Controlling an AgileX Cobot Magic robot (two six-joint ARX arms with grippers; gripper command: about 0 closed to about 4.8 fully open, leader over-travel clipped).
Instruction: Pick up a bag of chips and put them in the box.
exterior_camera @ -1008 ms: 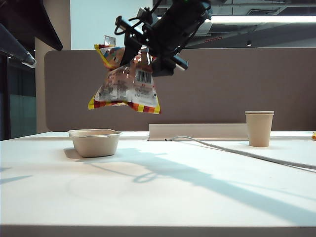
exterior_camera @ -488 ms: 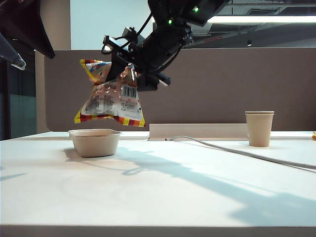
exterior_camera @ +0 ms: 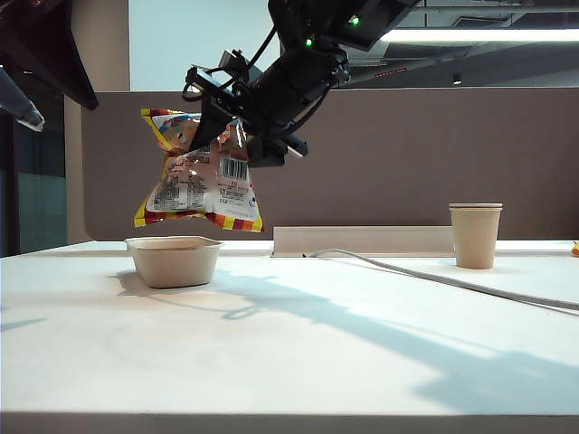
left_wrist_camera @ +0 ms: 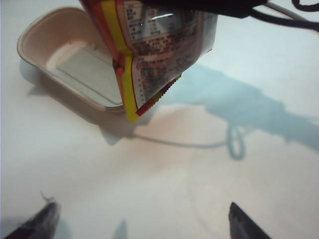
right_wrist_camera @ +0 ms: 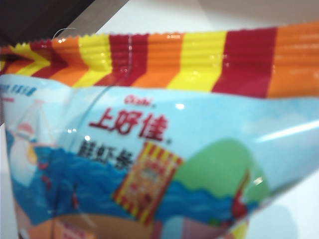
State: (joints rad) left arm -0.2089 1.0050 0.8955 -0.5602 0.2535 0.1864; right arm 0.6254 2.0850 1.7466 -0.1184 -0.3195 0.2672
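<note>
The right hand hangs high over the left part of the tabletop, clamped on the upper half of the bag, which dangles from it in the air. The bag's lower striped edge sits just above the box without touching it, and the silvery printed panel with the barcode faces the exterior camera. The box rests on the tabletop, open side up. In the right wrist view the bag fills the frame: a red, orange and yellow striped seam across one edge, and a blue printed panel with red lettering. In the left wrist view the left hand hovers over bare tabletop with its two dark fingertips spread wide and nothing between them; beyond it the bag's corner hangs over the box's rim. A paper cup stands well apart at the right, and a grey cable runs across the tabletop.
</note>
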